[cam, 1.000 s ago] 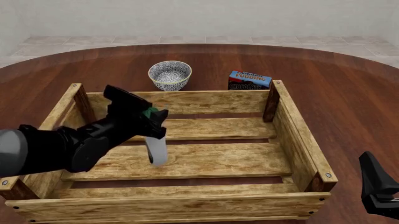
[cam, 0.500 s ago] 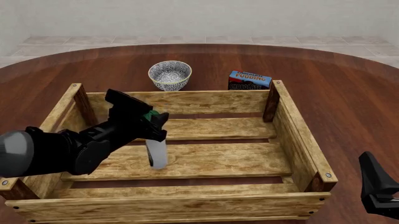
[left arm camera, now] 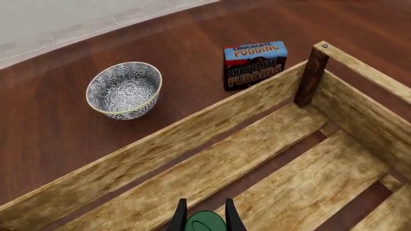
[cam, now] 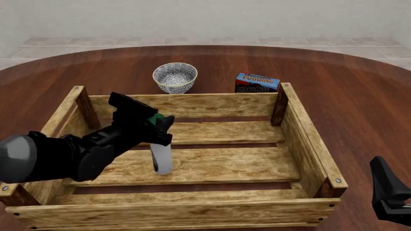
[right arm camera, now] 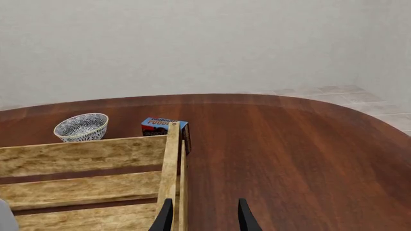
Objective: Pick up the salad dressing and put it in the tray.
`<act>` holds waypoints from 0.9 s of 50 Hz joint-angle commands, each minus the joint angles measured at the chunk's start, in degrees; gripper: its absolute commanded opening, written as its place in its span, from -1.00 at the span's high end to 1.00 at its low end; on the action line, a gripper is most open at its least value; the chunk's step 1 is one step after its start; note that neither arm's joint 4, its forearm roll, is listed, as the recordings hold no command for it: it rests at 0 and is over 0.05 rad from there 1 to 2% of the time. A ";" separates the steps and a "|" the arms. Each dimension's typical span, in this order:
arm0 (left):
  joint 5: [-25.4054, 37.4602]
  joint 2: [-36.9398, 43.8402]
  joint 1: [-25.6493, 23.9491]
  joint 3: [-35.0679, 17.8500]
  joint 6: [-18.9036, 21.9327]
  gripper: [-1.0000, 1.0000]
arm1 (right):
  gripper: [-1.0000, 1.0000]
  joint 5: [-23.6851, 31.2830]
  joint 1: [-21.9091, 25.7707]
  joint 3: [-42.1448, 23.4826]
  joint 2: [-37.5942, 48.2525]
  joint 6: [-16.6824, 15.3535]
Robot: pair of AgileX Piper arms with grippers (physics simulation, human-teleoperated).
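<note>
The salad dressing (cam: 161,158), a slim white bottle with a green cap, stands upright inside the tray (cam: 309,140), a large light-wood slatted crate, left of its middle. Its base is at a floor slat. My left gripper (cam: 156,121) is shut on the bottle's neck from above. In the left wrist view the green cap (left arm camera: 205,223) sits tight between the two fingertips of the left gripper (left arm camera: 205,219), above the tray's slats (left arm camera: 160,154). My right gripper (cam: 387,191) hangs outside the tray's near right corner, and the right gripper (right arm camera: 204,216) is open and holds nothing.
A patterned white bowl (cam: 174,77) and a blue-and-dark chocolate pudding box (cam: 257,83) stand on the round wooden table just beyond the tray's far wall. Both show in the wrist views, the bowl (left arm camera: 124,89) (right arm camera: 81,126) and the box (left arm camera: 254,65) (right arm camera: 160,126).
The left gripper has sunk a little with the bottle, bringing its base down to the crate floor, then held still. The right arm has not moved.
</note>
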 commanded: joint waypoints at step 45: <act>1.86 -0.02 0.27 0.15 1.30 -1.00 | -1.00 -0.25 -0.13 0.03 0.21 0.13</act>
